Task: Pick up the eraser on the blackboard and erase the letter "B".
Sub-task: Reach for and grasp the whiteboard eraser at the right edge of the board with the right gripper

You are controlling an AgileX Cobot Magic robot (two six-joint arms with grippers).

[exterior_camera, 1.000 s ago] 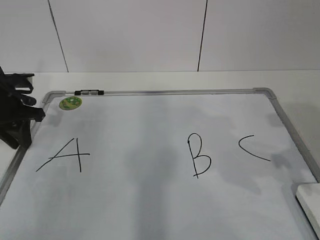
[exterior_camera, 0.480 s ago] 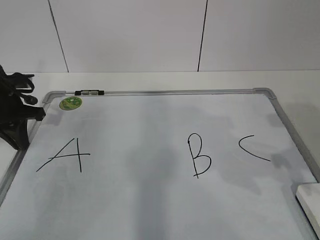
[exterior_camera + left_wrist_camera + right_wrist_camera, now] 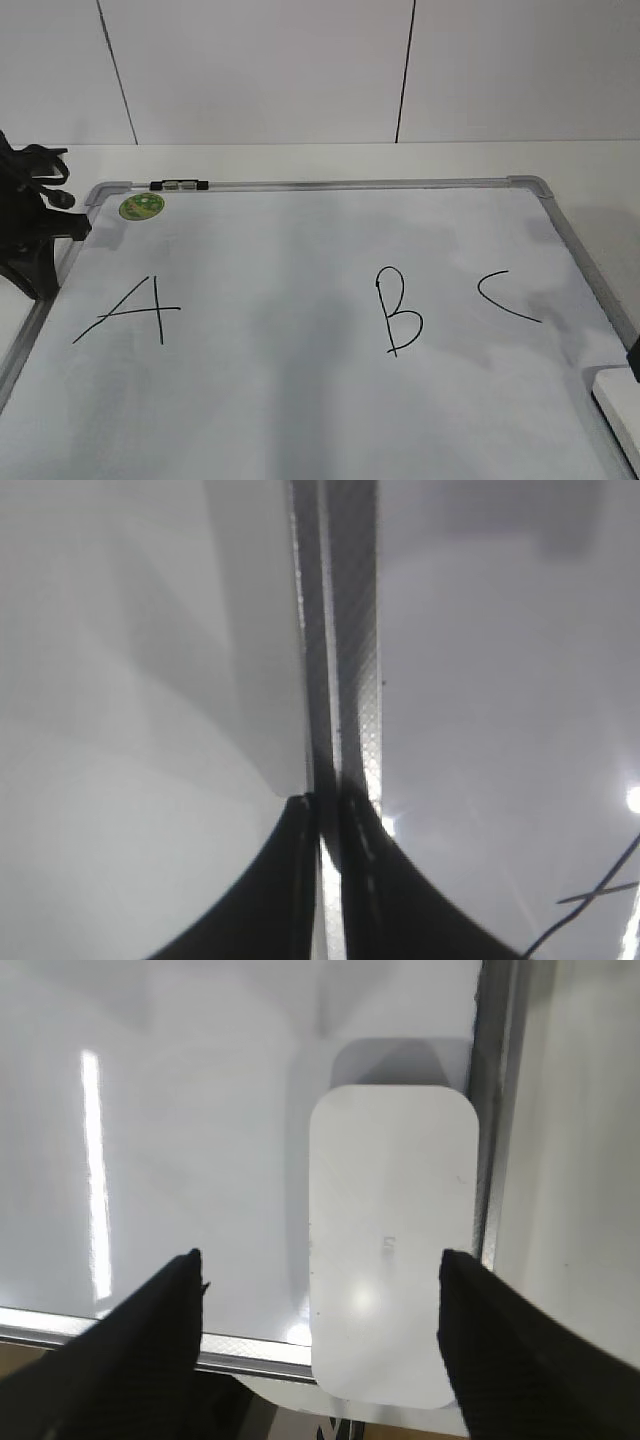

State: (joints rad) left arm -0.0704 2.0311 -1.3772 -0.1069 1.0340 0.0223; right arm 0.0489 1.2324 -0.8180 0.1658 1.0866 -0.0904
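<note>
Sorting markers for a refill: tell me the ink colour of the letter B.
Black; the letter "B" shows best in the exterior view, on the blackboard.

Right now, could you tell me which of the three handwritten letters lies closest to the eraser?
The C, the rightmost letter. The eraser sits at the board's lower right corner, so the B in the middle and the A at the left lie farther away.

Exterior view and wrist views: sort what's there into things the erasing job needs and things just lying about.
Needed:
white rounded plastic eraser
white metal-framed blackboard
black hand-drawn letter "B"
open right gripper

Lying about:
black letter "A"
black letter "C"
round green sticker
</note>
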